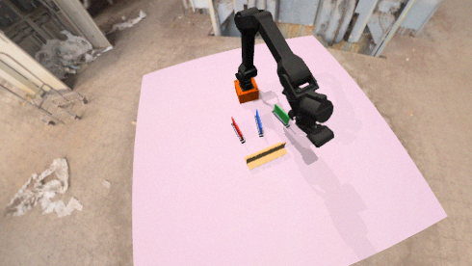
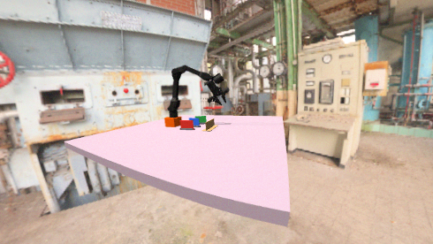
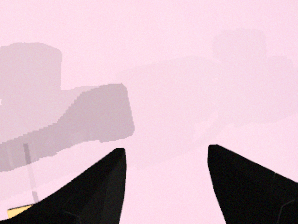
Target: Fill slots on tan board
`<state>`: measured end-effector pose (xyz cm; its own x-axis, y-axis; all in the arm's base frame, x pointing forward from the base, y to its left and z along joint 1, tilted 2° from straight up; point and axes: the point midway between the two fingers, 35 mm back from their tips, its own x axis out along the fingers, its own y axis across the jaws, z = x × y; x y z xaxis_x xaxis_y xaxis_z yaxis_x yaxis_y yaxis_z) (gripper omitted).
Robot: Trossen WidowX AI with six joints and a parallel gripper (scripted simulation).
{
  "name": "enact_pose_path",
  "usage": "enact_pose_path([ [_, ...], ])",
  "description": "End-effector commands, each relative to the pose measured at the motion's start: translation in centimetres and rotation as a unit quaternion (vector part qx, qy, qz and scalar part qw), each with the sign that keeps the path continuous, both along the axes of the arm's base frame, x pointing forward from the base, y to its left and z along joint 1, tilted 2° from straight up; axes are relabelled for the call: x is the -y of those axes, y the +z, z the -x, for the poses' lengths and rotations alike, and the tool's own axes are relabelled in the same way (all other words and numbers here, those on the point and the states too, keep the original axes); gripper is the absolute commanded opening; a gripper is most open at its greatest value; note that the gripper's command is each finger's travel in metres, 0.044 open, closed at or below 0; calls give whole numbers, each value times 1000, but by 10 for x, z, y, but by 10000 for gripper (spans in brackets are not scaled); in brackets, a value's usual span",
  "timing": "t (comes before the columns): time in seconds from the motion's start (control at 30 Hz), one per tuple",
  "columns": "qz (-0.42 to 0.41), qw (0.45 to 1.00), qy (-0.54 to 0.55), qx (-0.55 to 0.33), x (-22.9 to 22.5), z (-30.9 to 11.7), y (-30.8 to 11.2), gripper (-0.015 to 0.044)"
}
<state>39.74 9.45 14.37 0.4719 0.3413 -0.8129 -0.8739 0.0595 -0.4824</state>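
The tan board stands on the table; its corner shows at the lower left of the wrist view. A red board, a blue board and a green board stand apart in their dark holders, between the tan board and the arm's base. My gripper is open and empty, high above the table, to the right of the green board in the top view. The tan board's slots are too small to make out.
The orange block at the arm's base stands behind the colored boards. The pink table has its right edge beyond the gripper in the top view. The arm's shadow falls across the table.
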Motion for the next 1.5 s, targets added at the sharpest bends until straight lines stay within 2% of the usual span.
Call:
enact_pose_path([
  [0.0, -4, 996, -81, -45, 42, 17, -6, 181],
  [0.13, -15, 977, -190, -96, 86, 44, -8, 181],
  [0.3, -26, 920, -354, -165, 148, 93, -10, 181],
  [0.37, -27, 909, -378, -174, 156, 102, -9, 181],
  [0.47, -34, 851, -478, -214, 188, 141, -9, 181],
  [0.63, -47, 725, -630, -274, 221, 214, -5, 181],
  [0.73, -48, 706, -648, -281, 223, 224, -5, 181],
  [0.9, -48, 706, -648, -281, 223, 224, -7, 181],
  [1.1, -49, 706, -648, -282, 218, 223, -70, 181],
  [1.47, -49, 706, -648, -282, 219, 221, -87, 181],
])
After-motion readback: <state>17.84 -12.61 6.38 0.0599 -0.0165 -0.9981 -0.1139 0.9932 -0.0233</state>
